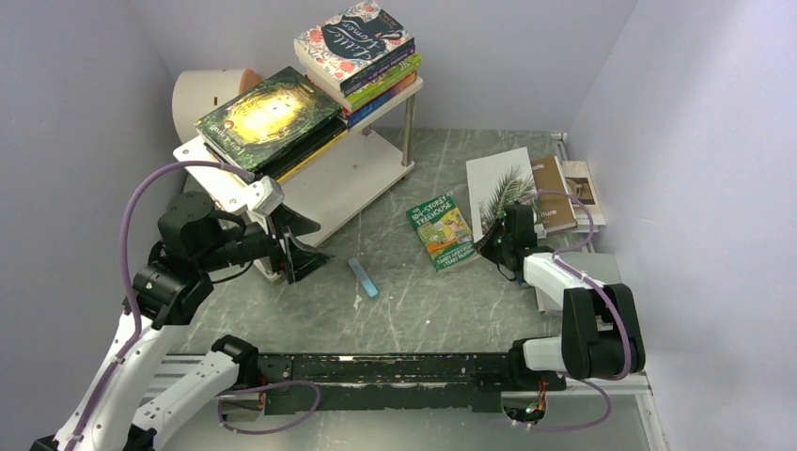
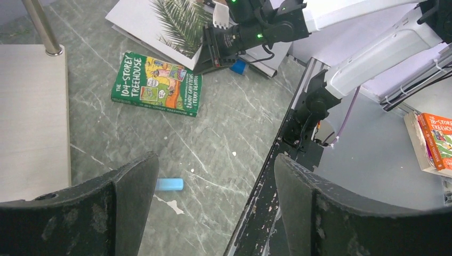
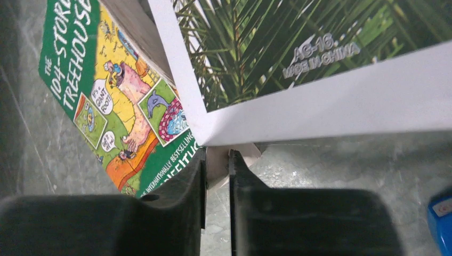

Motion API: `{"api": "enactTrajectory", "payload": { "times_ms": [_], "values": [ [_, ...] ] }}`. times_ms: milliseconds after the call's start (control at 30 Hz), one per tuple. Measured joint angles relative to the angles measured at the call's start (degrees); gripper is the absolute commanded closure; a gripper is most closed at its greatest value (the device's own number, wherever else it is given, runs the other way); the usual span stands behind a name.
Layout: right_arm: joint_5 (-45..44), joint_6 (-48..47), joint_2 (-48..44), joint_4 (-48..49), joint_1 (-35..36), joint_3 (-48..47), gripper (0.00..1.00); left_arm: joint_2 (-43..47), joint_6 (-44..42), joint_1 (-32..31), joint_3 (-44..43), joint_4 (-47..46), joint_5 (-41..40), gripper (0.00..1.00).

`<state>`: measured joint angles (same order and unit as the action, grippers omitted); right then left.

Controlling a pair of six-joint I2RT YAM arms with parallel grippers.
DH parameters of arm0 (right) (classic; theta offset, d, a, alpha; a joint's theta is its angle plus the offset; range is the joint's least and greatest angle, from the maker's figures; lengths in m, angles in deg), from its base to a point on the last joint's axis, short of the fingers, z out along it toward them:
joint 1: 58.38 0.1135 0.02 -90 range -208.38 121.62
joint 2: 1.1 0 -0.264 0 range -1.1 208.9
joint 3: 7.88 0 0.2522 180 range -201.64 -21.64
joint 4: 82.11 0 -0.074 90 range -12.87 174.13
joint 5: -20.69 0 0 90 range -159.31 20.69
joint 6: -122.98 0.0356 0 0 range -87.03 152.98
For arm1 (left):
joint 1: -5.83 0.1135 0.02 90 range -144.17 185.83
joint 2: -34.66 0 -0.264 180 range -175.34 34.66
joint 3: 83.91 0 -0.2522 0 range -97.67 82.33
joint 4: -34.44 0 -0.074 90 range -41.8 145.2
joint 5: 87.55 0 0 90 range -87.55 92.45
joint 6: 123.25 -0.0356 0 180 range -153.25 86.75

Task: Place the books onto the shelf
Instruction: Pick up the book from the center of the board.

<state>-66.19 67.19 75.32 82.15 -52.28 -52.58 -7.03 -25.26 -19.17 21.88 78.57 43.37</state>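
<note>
A white book with a palm-leaf cover (image 1: pixel 503 188) lies right of centre, partly over the green Treehouse book (image 1: pixel 442 230). My right gripper (image 3: pixel 217 160) is shut on the near corner of the palm-leaf book (image 3: pixel 320 101), a sliver of it pinched between the fingers. The Treehouse book (image 3: pixel 106 96) lies just left of the jaws. My left gripper (image 2: pixel 216 160) hangs open and holds nothing, near the front of the white shelf (image 1: pixel 348 178). On the shelf's top board lie a green-gold book (image 1: pixel 268 117) and a stack topped by the floral Little Women (image 1: pixel 357 42).
Brown and grey books (image 1: pixel 554 193) lie by the right wall. A small blue bar (image 1: pixel 363 278) lies on the table between the arms, and a blue block (image 3: pixel 441 218) sits by the right gripper. A white cylinder (image 1: pixel 211 94) stands behind the shelf.
</note>
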Motion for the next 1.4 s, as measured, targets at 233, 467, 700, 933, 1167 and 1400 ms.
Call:
{"api": "enactTrajectory", "payload": {
  "times_ms": [233,467,700,933,1167,1400],
  "values": [
    [4.7,3.7,-2.4,2.6,0.0,1.2,1.0,-0.1,0.3,-0.1,-0.2,0.0,-0.7,0.18],
    [14.4,8.0,-7.1,7.4,1.3,4.8,1.0,-0.1,1.9,-0.1,-0.1,0.1,-0.7,0.19],
    [23.3,14.0,-15.8,8.3,4.2,7.5,1.0,3.7,8.1,-0.2,3.7,-1.5,-1.5,0.19],
    [27.8,20.0,-21.9,8.2,4.8,8.9,1.0,7.3,16.3,-0.2,7.9,-1.6,-6.1,0.2],
    [30.5,23.6,-22.3,8.5,5.0,8.9,1.0,9.1,24.9,-0.2,11.2,-0.7,-10.6,0.23],
    [31.4,35.6,-27.5,12.2,5.8,11.2,1.0,13.8,39.2,-0.3,15.2,5.4,-18.8,0.17]
  ]
}}
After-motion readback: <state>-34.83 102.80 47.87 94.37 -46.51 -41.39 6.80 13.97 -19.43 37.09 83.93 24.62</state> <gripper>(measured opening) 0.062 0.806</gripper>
